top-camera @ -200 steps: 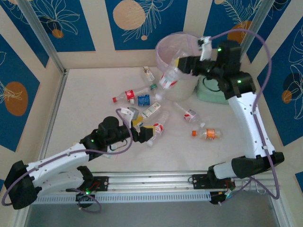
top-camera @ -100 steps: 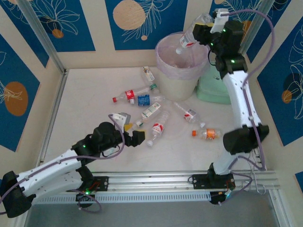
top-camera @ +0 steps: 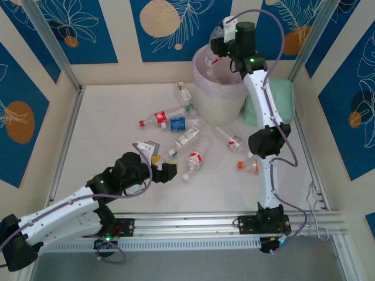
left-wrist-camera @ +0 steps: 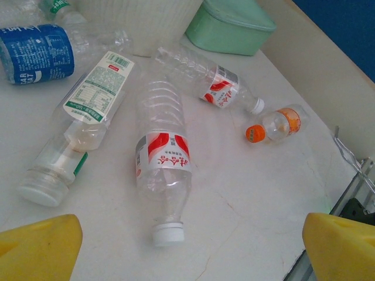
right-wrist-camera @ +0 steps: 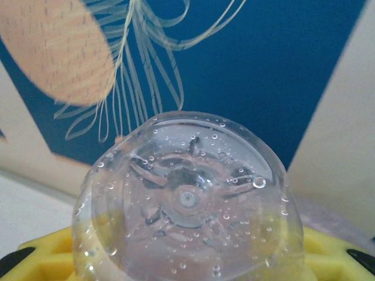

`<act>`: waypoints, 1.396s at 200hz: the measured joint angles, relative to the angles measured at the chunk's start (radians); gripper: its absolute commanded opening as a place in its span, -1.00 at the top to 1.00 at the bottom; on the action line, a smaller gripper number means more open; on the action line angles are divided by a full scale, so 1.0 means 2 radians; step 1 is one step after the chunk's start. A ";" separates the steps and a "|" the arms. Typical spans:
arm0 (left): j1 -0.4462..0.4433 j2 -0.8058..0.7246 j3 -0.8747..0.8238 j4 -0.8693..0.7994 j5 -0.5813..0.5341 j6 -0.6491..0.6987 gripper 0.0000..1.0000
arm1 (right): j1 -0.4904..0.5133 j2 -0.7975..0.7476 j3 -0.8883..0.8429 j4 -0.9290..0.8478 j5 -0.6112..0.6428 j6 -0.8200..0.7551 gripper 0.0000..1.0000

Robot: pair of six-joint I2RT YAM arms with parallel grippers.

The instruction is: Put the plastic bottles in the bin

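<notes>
Currently held bottle: small clear plastic bottle with a red label (top-camera: 212,61), tilted over the mouth of the round cream-white bucket with a pale pink liner (top-camera: 220,108); the right wrist view looks straight at its round, droplet-speckled base (right-wrist-camera: 187,199).
Right pincer (top-camera: 224,45): clamped on that bottle, yellow fingers (right-wrist-camera: 41,257) on either side of it.
Bin position: far side of the worktop (top-camera: 105,117), just beside a mint-green square case (top-camera: 282,96).
Drop risk: the bottle looks close to the far rim. Let go off-centre, it could strike the rim and bounce out behind, or drag the loose liner.
Left pincer (left-wrist-camera: 187,252): fingers wide apart, hovering well above the worktop, short of and pointing toward a red-labelled, white-capped bottle (left-wrist-camera: 163,170) lying flat.
Grasp risk: round, thin-walled bottles may roll or squirt away, knocking the nearby white-and-green-labelled bottle (left-wrist-camera: 94,88).
</notes>
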 measured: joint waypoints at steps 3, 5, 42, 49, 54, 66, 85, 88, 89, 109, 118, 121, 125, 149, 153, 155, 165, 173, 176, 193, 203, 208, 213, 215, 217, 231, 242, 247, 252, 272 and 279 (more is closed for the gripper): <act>0.000 0.000 0.000 0.000 0.000 -0.001 -0.92 | 0.001 0.004 0.003 -0.006 0.000 -0.002 0.88; 0.000 0.000 0.000 0.000 0.000 -0.001 -0.92 | 0.002 0.006 0.004 -0.011 0.000 -0.003 0.87; 0.000 -0.002 0.000 -0.011 -0.003 -0.001 -0.92 | 0.004 0.023 -0.017 -0.040 -0.010 -0.011 0.86; 0.000 -0.002 0.000 -0.011 -0.004 -0.001 -0.92 | 0.004 0.023 -0.020 -0.038 -0.010 -0.012 0.85; 0.000 -0.002 0.000 -0.011 -0.005 -0.001 -0.92 | 0.004 0.021 -0.024 -0.037 -0.010 -0.012 0.85; 0.000 -0.002 0.000 -0.011 -0.007 -0.001 -0.92 | 0.003 0.019 -0.032 -0.031 -0.012 -0.013 0.82; 0.000 0.003 0.000 -0.011 -0.007 -0.001 -0.92 | 0.001 0.020 -0.034 -0.028 -0.017 -0.012 0.76; 0.000 0.004 0.000 -0.011 -0.007 -0.001 -0.92 | 0.001 0.021 -0.034 -0.028 -0.017 -0.012 0.75; 0.000 0.004 0.000 -0.011 -0.007 -0.001 -0.92 | 0.000 0.021 -0.034 -0.028 -0.018 -0.012 0.75; 0.000 0.014 0.000 -0.011 -0.007 -0.001 -0.92 | -0.003 0.025 -0.034 -0.027 -0.027 -0.008 0.71; 0.000 0.017 0.000 -0.011 -0.007 -0.001 -0.92 | -0.005 0.027 -0.034 -0.025 -0.031 -0.004 0.70; 0.000 0.017 0.000 -0.011 -0.007 -0.001 -0.92 | -0.006 0.028 -0.034 -0.025 -0.034 -0.002 0.70; 0.000 0.018 0.000 -0.011 -0.007 -0.001 -0.92 | -0.007 0.029 -0.034 -0.025 -0.037 0.001 0.69; 0.000 0.021 0.000 -0.011 -0.007 -0.001 -0.92 | -0.020 0.033 -0.043 -0.028 -0.073 0.028 0.67; 0.000 0.021 0.000 -0.011 -0.008 -0.001 -0.92 | -0.023 0.034 -0.045 -0.034 -0.085 0.035 0.66; 0.000 0.021 0.000 -0.011 -0.008 -0.001 -0.91 | -0.024 0.035 -0.047 -0.035 -0.088 0.037 0.66; 0.000 0.021 0.000 -0.011 -0.009 -0.001 -0.92 | -0.030 0.043 -0.054 -0.046 -0.113 0.058 0.64; 0.000 0.021 0.000 -0.011 -0.011 -0.001 -0.92 | -0.033 0.051 -0.060 -0.062 -0.127 0.071 0.63; 0.000 0.022 0.000 -0.011 -0.011 -0.001 -0.91 | -0.034 0.053 -0.063 -0.069 -0.133 0.075 0.62; 0.000 0.027 0.000 -0.011 -0.011 -0.001 -0.92 | -0.034 0.071 -0.076 -0.103 -0.134 0.081 0.58; 0.000 0.031 0.001 -0.011 -0.012 -0.001 -0.92 | -0.033 0.079 -0.082 -0.116 -0.128 0.082 0.55; 0.000 0.033 0.001 -0.011 -0.013 0.000 -0.92 | -0.033 0.080 -0.084 -0.121 -0.128 0.085 0.53; 0.000 0.035 0.001 -0.011 -0.013 0.000 -0.92 | -0.033 0.080 -0.084 -0.128 -0.128 0.089 0.51; 0.000 0.036 0.001 -0.011 -0.014 0.000 -0.92 | -0.033 0.080 -0.084 -0.130 -0.128 0.090 0.49; 0.000 0.037 0.001 -0.011 -0.014 0.000 -0.91 | -0.033 0.080 -0.084 -0.133 -0.129 0.092 0.48; 0.000 0.043 0.003 -0.011 -0.016 0.000 -0.92 | -0.034 0.080 -0.084 -0.141 -0.125 0.097 0.36; 0.000 0.047 0.005 -0.011 -0.017 0.000 -0.92 | -0.034 0.079 -0.084 -0.143 -0.123 0.098 0.21; 0.000 0.048 0.006 -0.012 -0.016 0.000 -0.92 | -0.034 0.079 -0.084 -0.144 -0.122 0.099 0.15; 0.000 0.049 0.008 -0.012 -0.017 0.000 -0.91 | -0.034 0.078 -0.084 -0.144 -0.121 0.100 0.08; 0.000 0.049 0.013 -0.014 -0.018 0.000 -0.93 | -0.034 0.078 -0.075 -0.156 -0.115 0.101 -0.22; 0.000 0.049 0.016 -0.018 -0.020 0.000 -0.93 | -0.035 0.078 -0.069 -0.163 -0.111 0.100 -0.31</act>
